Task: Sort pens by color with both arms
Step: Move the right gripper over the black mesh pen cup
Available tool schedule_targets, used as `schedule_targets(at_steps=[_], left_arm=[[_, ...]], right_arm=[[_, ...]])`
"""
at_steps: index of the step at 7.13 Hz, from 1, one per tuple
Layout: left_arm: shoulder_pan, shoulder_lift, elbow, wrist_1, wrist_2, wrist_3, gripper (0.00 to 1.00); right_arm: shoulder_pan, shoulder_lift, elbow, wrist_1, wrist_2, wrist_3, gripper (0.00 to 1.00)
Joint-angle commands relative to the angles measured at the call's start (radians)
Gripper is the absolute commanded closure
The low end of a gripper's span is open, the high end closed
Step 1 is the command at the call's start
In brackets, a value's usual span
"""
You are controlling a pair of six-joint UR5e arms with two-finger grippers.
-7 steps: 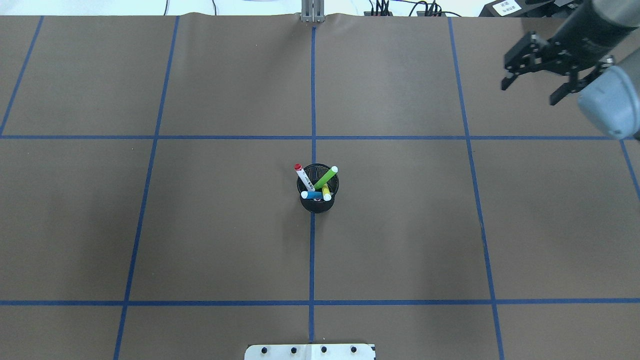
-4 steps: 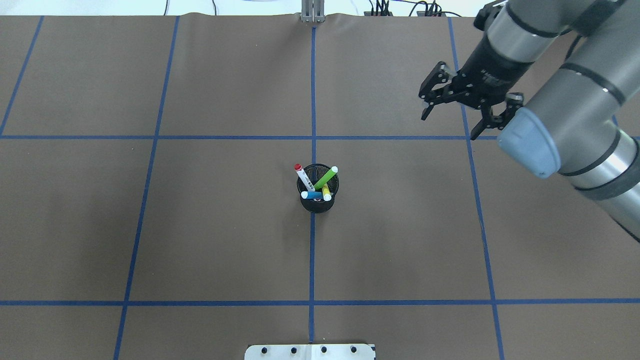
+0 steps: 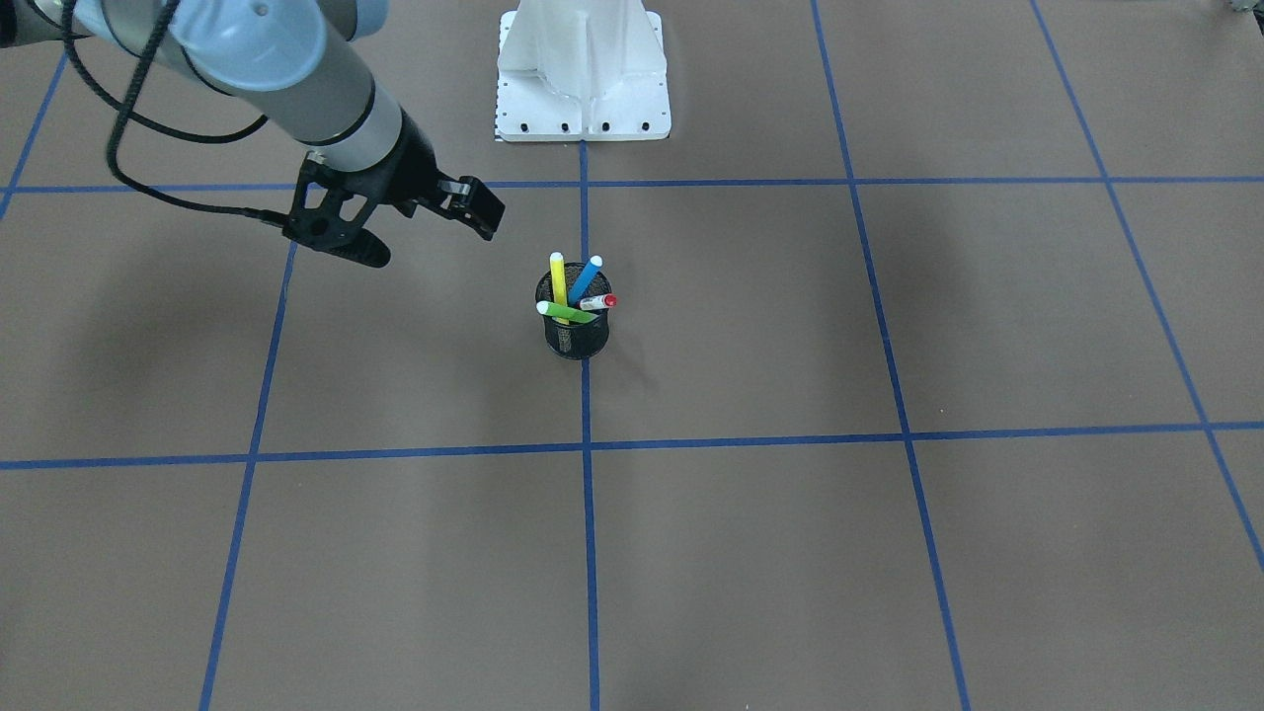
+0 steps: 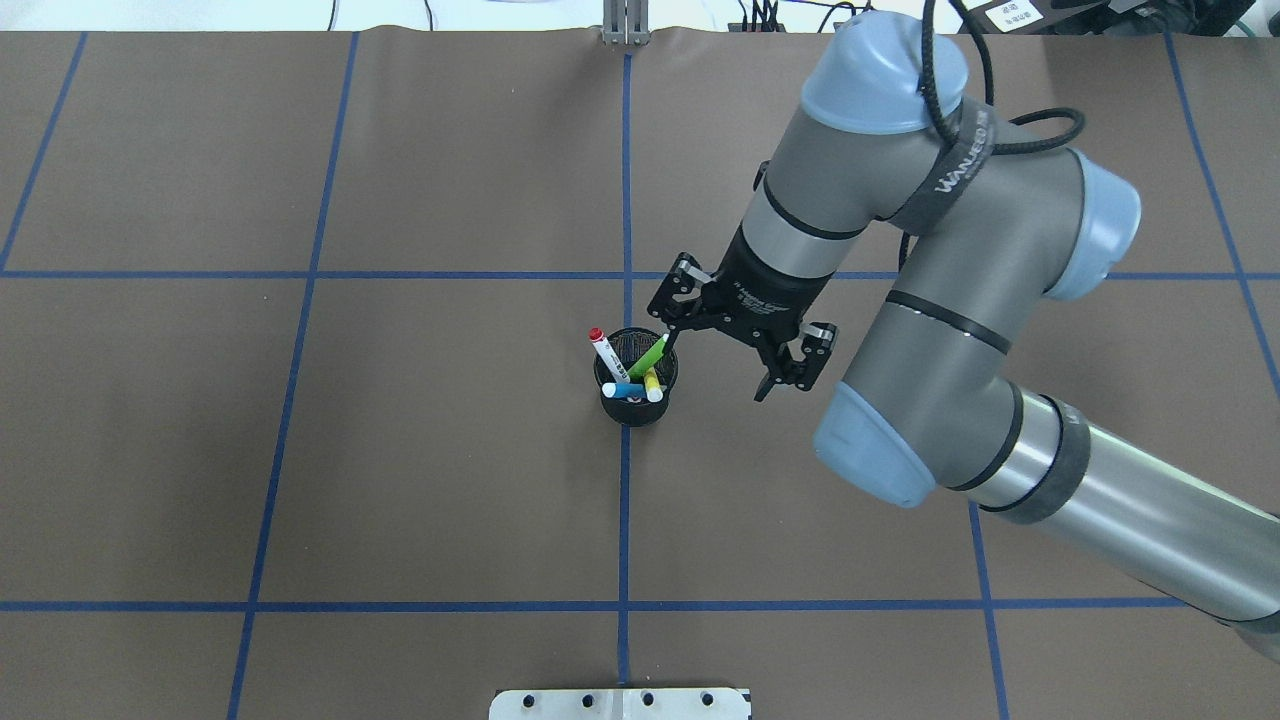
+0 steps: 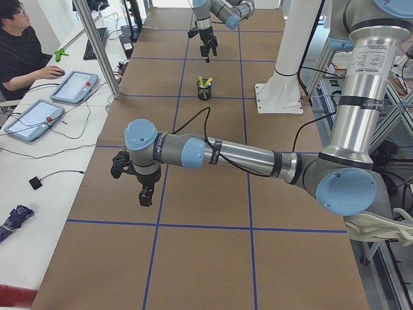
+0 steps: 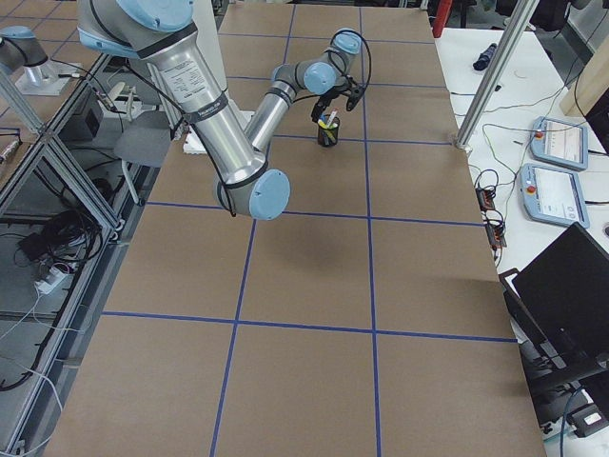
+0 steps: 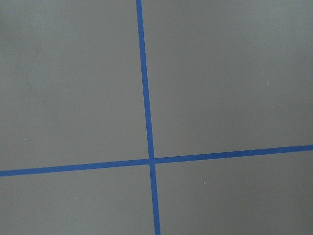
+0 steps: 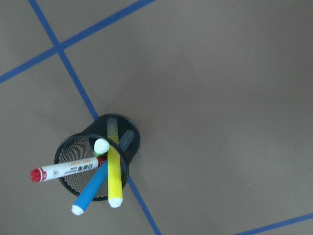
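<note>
right gripper (image 4: 716, 370) swung in from the far corner and hung wide open just beside the cup (image 4: 632, 411), all four pens (image 4: 650, 357) standing in it. left gripper (image 5: 131, 186): held still above the table, wide open and empty.

red pen (image 8: 68, 170), blue pen (image 8: 91, 191), green pen (image 4: 652, 354), yellow pen (image 8: 114, 176), black mesh cup (image 8: 130, 138), brown table (image 8: 225, 93), blue lines (image 7: 146, 98)

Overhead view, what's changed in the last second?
The right arm swung in from the far right corner toward the centre; its open pincer now hangs just right of the mesh cup, holding nothing. The cup and its four pens stayed put.
</note>
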State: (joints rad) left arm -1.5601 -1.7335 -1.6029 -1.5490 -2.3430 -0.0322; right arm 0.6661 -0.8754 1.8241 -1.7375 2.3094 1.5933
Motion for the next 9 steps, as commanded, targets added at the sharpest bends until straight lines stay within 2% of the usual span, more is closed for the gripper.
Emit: schedule_targets(at_steps=[1, 2, 3, 5, 9], left_arm=[[0.000, -0.008, -0.002, 0.000, 0.001, -0.005, 0.00], [0.000, -0.009, -0.002, 0.000, 0.001, -0.005, 0.00], [0.000, -0.009, 0.000, 0.000, 0.001, -0.005, 0.00], [0.000, -0.009, -0.002, 0.000, 0.001, -0.005, 0.00], [0.000, -0.011, -0.002, 0.000, 0.001, -0.008, 0.00]], right_arm=[[-0.060, 0.122, -0.125, 0.050, -0.050, 0.127, 0.04], [-0.074, 0.134, -0.150, 0.059, -0.071, 0.158, 0.20], [-0.075, 0.138, -0.169, 0.097, -0.073, 0.207, 0.30], [-0.077, 0.151, -0.270, 0.220, -0.074, 0.305, 0.30], [-0.077, 0.154, -0.301, 0.231, -0.082, 0.349, 0.30]])
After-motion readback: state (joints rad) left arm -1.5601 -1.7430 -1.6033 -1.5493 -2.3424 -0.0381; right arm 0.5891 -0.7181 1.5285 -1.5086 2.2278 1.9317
